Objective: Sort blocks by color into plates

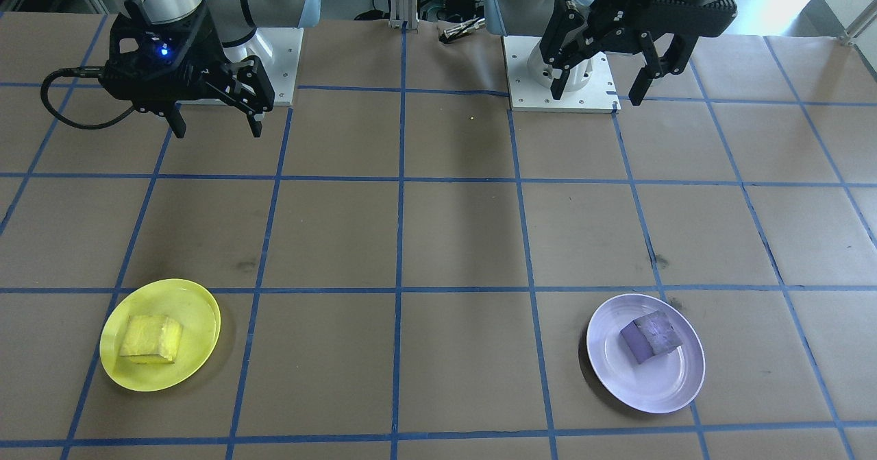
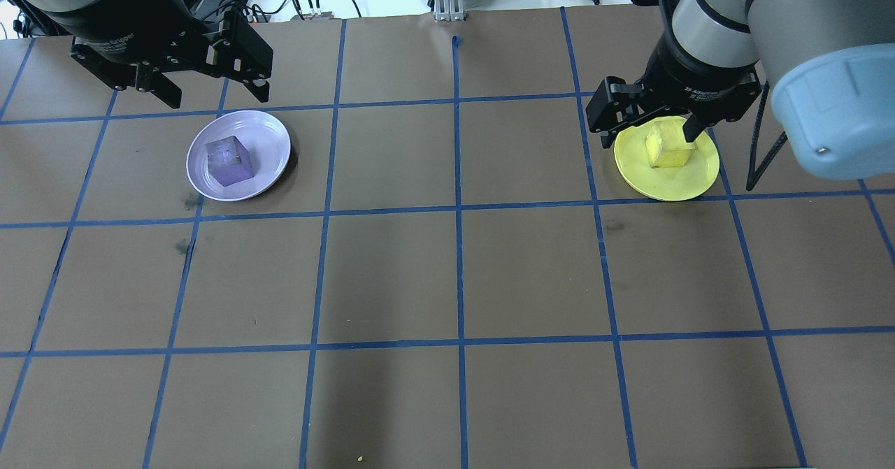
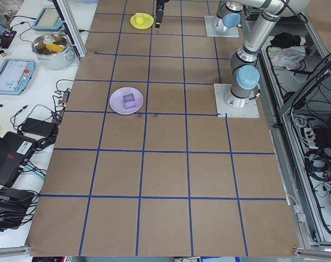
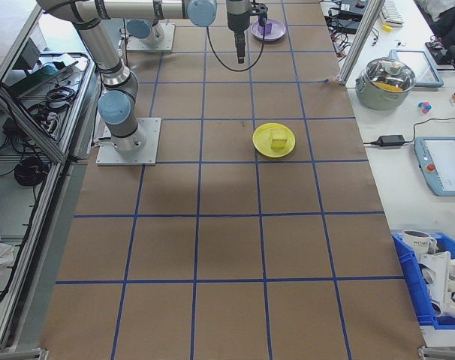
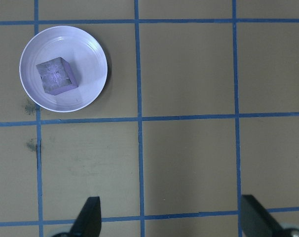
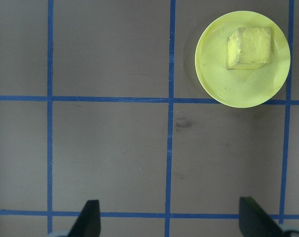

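Observation:
The yellow block (image 1: 151, 339) lies in the yellow plate (image 1: 199, 302), and the purple block (image 1: 651, 336) lies in the lavender plate (image 1: 658, 391). My left gripper (image 2: 217, 97) hangs open and high, just beyond the lavender plate (image 2: 269, 133) in the overhead view, with nothing between its fingers. Its wrist view looks down on the purple block (image 5: 56, 75) from well above. My right gripper (image 2: 647, 139) is also open and raised. In the overhead view it overlaps the yellow plate (image 2: 671, 186) and yellow block (image 2: 668, 149). In the right wrist view the yellow block (image 6: 249, 47) sits far below.
Brown paper with a blue tape grid covers the table. The arms' white base plates (image 1: 562, 69) (image 1: 274, 55) stand at the robot's edge. A lidded pot (image 3: 52, 48), tablets and cables lie on a side bench. A blue bin (image 4: 430, 277) sits off the table.

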Motion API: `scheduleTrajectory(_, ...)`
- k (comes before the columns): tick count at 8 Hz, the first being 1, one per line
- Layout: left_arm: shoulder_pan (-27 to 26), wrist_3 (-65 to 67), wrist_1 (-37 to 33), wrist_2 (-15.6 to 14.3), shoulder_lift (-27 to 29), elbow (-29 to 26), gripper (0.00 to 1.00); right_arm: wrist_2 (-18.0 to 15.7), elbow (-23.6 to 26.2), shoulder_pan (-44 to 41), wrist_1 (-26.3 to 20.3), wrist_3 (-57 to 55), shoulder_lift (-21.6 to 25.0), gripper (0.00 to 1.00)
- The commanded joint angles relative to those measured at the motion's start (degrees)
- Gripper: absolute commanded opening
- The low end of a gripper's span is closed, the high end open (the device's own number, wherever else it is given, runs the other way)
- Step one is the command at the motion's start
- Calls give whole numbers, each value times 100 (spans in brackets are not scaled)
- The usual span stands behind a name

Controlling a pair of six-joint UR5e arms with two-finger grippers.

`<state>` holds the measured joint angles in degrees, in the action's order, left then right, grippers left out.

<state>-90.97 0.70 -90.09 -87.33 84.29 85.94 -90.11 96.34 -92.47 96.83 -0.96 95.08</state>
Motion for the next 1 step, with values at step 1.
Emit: scheduleTrajectory(1, 0, -9, 0, -3, -1, 1, 100, 11, -1, 1, -33, -1, 54, 100)
